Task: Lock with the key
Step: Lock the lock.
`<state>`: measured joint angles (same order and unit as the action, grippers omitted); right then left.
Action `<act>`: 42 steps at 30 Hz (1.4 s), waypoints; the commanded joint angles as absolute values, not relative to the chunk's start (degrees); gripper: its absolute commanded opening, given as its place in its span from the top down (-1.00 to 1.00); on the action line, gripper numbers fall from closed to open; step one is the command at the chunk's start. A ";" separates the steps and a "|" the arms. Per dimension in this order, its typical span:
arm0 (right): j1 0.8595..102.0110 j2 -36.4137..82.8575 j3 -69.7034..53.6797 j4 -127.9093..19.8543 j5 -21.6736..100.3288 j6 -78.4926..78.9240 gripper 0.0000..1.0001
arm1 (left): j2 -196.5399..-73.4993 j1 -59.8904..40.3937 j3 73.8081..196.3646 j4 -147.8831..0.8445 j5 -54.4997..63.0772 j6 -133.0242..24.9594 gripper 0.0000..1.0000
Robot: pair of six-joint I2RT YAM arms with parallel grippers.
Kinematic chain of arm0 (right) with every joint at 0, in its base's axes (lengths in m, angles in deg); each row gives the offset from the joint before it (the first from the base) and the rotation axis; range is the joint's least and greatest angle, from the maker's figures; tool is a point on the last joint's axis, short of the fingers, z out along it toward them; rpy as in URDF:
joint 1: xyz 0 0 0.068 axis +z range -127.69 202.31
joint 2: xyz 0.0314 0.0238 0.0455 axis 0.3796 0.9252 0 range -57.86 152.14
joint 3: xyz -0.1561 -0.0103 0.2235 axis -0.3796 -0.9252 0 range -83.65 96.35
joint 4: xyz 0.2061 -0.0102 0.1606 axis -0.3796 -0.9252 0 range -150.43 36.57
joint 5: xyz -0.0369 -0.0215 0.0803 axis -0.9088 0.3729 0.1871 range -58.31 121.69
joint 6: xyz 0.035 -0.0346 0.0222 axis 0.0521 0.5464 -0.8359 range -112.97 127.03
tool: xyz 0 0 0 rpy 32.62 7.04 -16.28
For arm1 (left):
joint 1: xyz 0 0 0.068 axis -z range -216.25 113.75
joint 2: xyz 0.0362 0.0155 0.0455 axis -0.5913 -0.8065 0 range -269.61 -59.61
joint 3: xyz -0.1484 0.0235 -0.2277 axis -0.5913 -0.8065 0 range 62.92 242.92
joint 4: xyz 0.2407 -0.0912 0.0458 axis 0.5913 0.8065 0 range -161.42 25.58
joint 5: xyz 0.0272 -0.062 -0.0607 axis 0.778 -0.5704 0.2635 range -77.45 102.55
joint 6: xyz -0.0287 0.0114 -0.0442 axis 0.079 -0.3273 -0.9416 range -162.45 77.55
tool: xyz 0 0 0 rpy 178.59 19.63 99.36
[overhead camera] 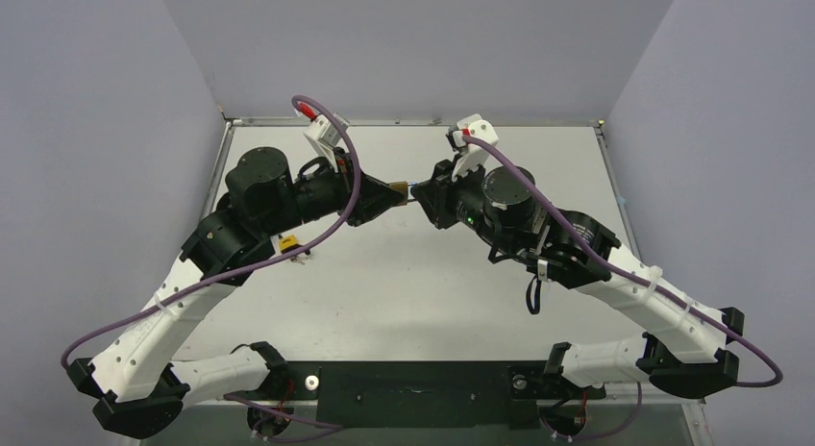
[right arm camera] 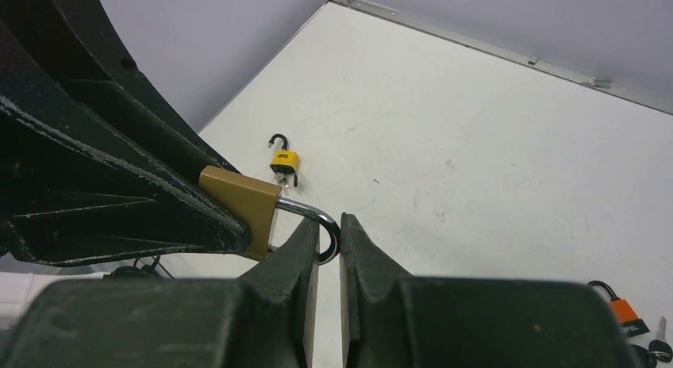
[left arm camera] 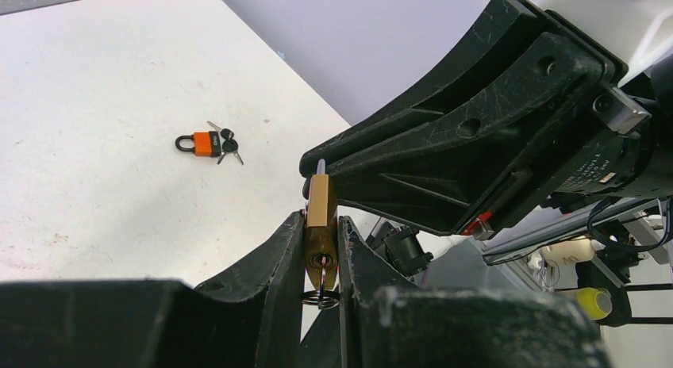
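Above the far middle of the tabletop (overhead camera: 404, 273), the left claw (overhead camera: 382, 198) was clamped on the brass padlock (right arm camera: 238, 203) and the right claw (right arm camera: 330, 229) pinched its shackle (right arm camera: 305, 210), the lock's long axis running claw to claw, shackle end towards the right arm.

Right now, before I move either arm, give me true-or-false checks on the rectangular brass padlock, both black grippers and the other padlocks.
The left gripper is shut on the body of the brass padlock. True.
The right gripper hangs open, clear of it. False: it pinches the silver shackle.
The small yellow padlock lies on the white table, shackle open. True.
The orange padlock is held aloft. False: it lies on the table, keys beside it.
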<state>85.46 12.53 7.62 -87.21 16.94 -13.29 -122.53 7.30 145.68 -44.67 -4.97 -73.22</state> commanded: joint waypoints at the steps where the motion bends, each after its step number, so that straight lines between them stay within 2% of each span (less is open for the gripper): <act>1: 91.57 14.94 8.47 -66.43 39.49 -20.63 1.00 | -126.80 10.96 144.98 -50.36 -7.12 -72.96 1.00; 29: 92.97 16.59 11.13 -60.87 43.71 -22.36 1.00 | -127.38 12.34 142.37 -51.92 -3.45 -71.97 1.00; 37: 87.92 13.79 5.46 -47.69 49.18 -30.55 1.00 | -127.13 13.00 141.41 -54.21 -3.76 -72.25 1.00; 42: 87.79 14.18 4.97 -44.80 50.34 -32.23 1.00 | -127.97 13.31 141.56 -54.60 -4.05 -72.21 1.00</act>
<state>82.54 11.88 4.36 -72.85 22.08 -20.63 -120.71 9.12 144.59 -53.53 3.53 -71.69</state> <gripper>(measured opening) 0.078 0.139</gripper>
